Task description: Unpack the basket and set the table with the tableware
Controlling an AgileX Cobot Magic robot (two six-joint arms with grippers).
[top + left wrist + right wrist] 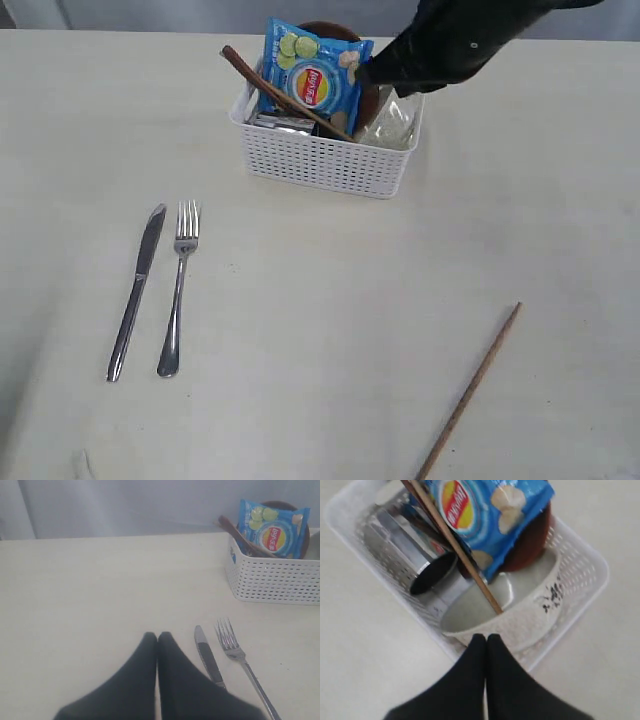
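Unpacking step: the right hand, closed and empty, hovers over the white bowl inside the basket and likely must open before gripping it.

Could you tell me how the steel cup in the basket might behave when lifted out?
The steel cup looks smooth and shiny, so probably slippery. It lies on its side in the basket, so it may roll if nudged.

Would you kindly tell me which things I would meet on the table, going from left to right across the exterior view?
knife → fork → basket → chopstick
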